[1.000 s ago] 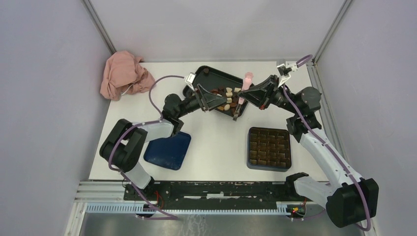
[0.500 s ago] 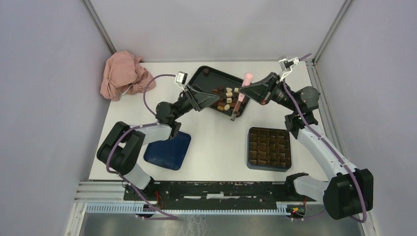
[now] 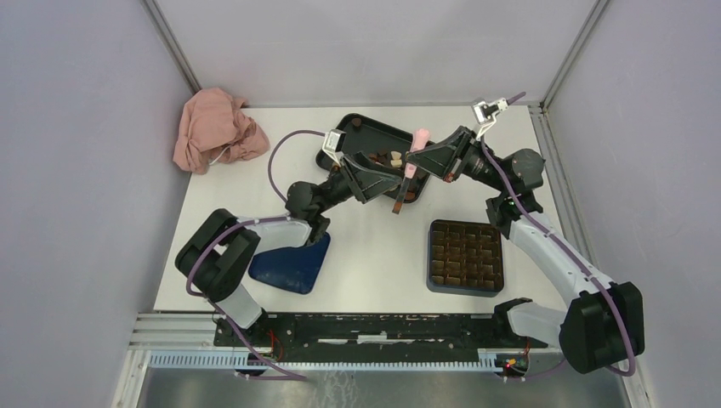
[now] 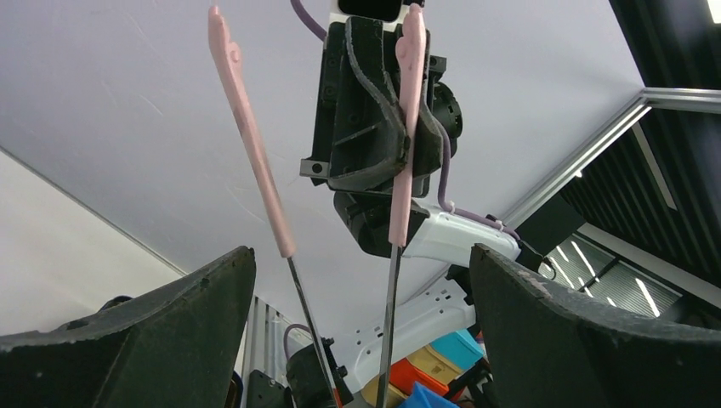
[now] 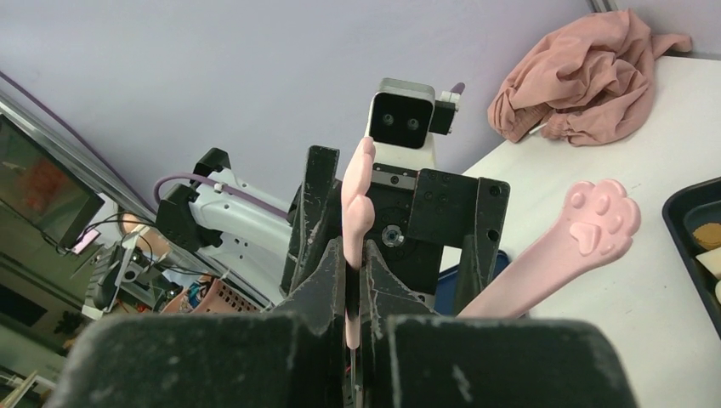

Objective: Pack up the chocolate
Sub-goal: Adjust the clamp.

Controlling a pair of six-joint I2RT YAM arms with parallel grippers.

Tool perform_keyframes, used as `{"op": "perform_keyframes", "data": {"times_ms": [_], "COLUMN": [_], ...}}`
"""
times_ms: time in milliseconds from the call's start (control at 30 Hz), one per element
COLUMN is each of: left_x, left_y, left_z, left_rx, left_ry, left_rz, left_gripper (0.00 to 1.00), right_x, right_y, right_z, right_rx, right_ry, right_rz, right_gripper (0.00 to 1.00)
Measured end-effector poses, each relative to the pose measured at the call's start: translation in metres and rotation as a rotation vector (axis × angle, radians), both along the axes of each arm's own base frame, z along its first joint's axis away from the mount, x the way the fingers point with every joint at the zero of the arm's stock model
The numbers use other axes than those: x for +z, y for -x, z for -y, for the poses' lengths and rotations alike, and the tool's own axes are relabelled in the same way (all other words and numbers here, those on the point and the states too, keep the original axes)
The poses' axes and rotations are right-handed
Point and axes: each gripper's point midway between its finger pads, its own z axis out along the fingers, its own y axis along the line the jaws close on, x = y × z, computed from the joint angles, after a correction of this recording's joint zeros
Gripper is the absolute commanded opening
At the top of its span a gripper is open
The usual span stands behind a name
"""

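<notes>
The chocolate point(image 3: 395, 157) lies as several small brown, tan and cream pieces in the black tray point(image 3: 357, 127); two pieces point(image 5: 706, 235) show at the right wrist view's edge. My right gripper point(image 3: 432, 161) point(image 5: 355, 276) is shut on one arm of the pink tongs point(image 3: 414, 157) point(image 5: 357, 183) above the tray's near side. The other arm, ending in a paw point(image 5: 604, 221), splays free. My left gripper point(image 3: 387, 174) point(image 4: 361, 255) is wide open and faces the right one. Both arms of the tongs point(image 4: 252, 144) hang just ahead of its fingertips.
A dark blue box point(image 3: 465, 255) with a brown grid insert sits at the front right. Its blue lid point(image 3: 291, 263) lies under the left arm. A crumpled pink cloth point(image 3: 214, 127) point(image 5: 587, 76) is at the back left corner.
My left gripper opened fully, drew back to the left, then came forward towards the tongs. My right gripper carried the tongs slightly left.
</notes>
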Motion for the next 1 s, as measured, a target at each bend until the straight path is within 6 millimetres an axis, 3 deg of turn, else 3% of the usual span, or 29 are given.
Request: {"op": "perform_keyframes", "data": {"times_ms": [233,600,833,900,1000], "left_x": [0.006,0.009,0.006,0.007,0.008], "left_y": [-0.006,-0.008,-0.012,-0.014,-0.014], "left_z": [0.01,0.02,0.018,0.017,0.017], "left_rx": [0.02,0.102,0.141,0.15,0.156], "left_ry": [0.029,0.068,0.074,0.078,0.082], "left_rz": [-0.007,-0.022,-0.031,-0.033,-0.032], "left_gripper": [0.97,0.8,0.74,0.66,0.64], "right_x": [-0.003,0.004,0.004,0.004,0.003], "right_y": [-0.003,-0.01,-0.011,-0.011,-0.011], "right_z": [-0.01,-0.014,-0.014,-0.014,-0.014], "right_rx": [0.022,0.012,0.008,0.007,0.003], "right_ry": [-0.008,-0.031,-0.031,-0.03,-0.026], "right_rz": [-0.026,-0.022,-0.018,-0.014,-0.005], "right_gripper": [0.0,0.0,0.0,0.0,0.0]}}
